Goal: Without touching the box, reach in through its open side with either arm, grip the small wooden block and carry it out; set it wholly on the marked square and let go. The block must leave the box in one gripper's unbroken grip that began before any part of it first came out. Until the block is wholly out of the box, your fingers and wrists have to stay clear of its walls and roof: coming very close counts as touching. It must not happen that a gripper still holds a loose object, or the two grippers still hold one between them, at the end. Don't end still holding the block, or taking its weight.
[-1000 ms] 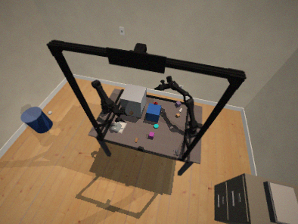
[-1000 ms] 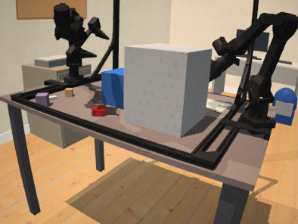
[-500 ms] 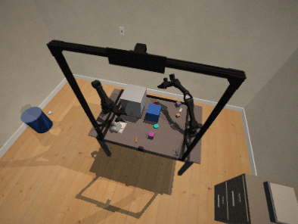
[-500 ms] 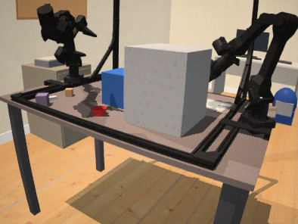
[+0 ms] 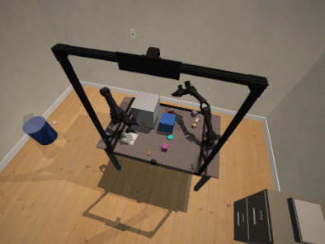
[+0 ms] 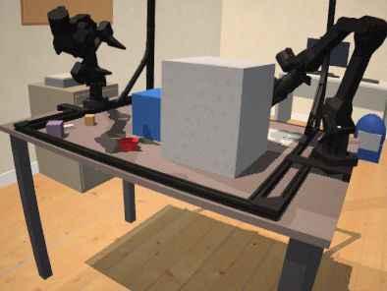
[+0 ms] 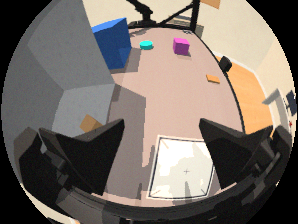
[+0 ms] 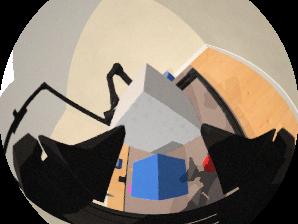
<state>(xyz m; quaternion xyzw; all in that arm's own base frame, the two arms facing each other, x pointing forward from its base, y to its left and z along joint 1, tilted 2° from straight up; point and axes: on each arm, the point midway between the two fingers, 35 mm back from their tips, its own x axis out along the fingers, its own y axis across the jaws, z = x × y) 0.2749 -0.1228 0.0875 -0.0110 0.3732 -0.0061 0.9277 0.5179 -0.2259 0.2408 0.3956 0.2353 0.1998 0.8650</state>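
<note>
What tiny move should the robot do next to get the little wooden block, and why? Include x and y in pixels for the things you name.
I'd slide the open left tool [image 5: 132,124] [image 6: 278,92] [image 7: 163,123] [image 8: 108,119] sideways to face the wooden block [image 5: 143,123] [image 7: 89,122], staying outside the box [image 5: 146,103] [image 6: 203,113] [image 7: 67,45] [image 8: 160,120] for now. The block sits inside, off to one side of its fingers, and going in crooked might bump a wall.
</note>
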